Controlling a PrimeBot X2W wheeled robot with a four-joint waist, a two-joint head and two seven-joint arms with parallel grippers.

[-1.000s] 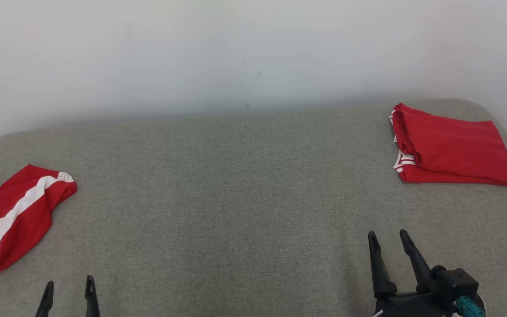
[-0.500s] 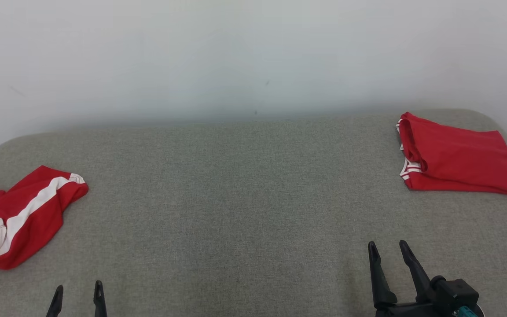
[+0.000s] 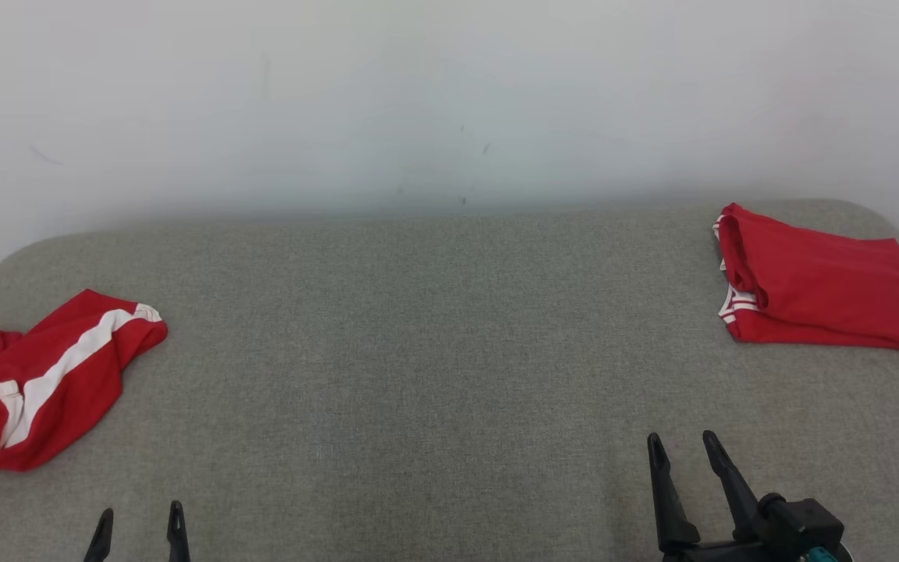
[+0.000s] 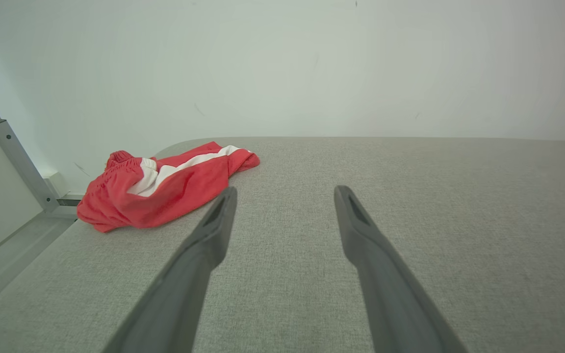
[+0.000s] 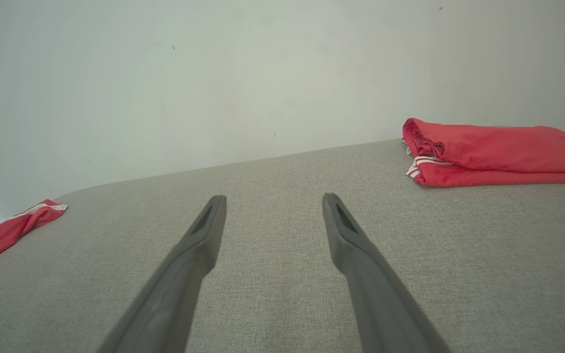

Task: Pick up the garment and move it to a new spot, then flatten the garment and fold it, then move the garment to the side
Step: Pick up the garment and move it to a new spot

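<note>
A crumpled red garment (image 3: 51, 382) with a white stripe lies at the far left edge of the grey fabric surface (image 3: 418, 351); it also shows in the left wrist view as the crumpled garment (image 4: 165, 186), ahead and left of the fingers. My left gripper (image 3: 141, 513) is open and empty at the near edge, right of and nearer than that garment. In its own view the left gripper (image 4: 286, 190) hovers over bare fabric. My right gripper (image 3: 682, 439) is open and empty at the lower right, and the right gripper (image 5: 273, 197) points across the surface.
A second red garment (image 3: 824, 281), neatly folded with white trim, lies at the far right corner; the folded garment (image 5: 493, 152) is ahead and right of my right fingers. A white wall backs the surface. A floor strip and grey rail (image 4: 17, 166) lie beyond the left edge.
The whole head picture has shifted a little, so the camera moved. Both garments lie as before and both grippers stay open and empty.
</note>
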